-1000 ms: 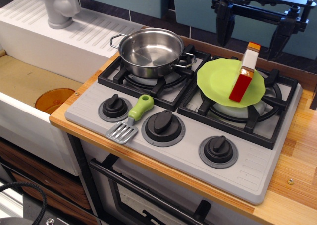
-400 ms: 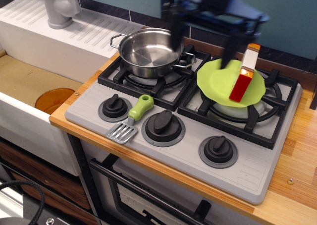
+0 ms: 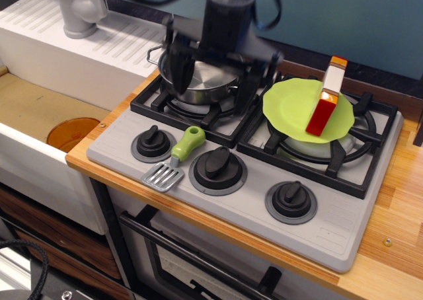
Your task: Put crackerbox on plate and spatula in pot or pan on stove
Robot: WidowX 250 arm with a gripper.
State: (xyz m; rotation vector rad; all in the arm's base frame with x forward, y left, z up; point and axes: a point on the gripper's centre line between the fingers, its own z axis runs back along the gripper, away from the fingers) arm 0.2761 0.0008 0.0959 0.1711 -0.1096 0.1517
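one crackerbox (image 3: pixel 327 96), one spatula (image 3: pixel 176 160), three knobs (image 3: pixel 218 164).

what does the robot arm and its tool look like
The arm is black, motion-blurred, with dark looping cables near the top. Its tool is a black, wide crossbar carrying two long dark fingers that taper downward. No markings are readable through the blur.

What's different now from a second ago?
The pincer swept left from behind the plate to hang over the pot, fingers spread, holding nothing. The crackerbox still stands tilted on the plate, and the spatula still lies between the stove's knobs.
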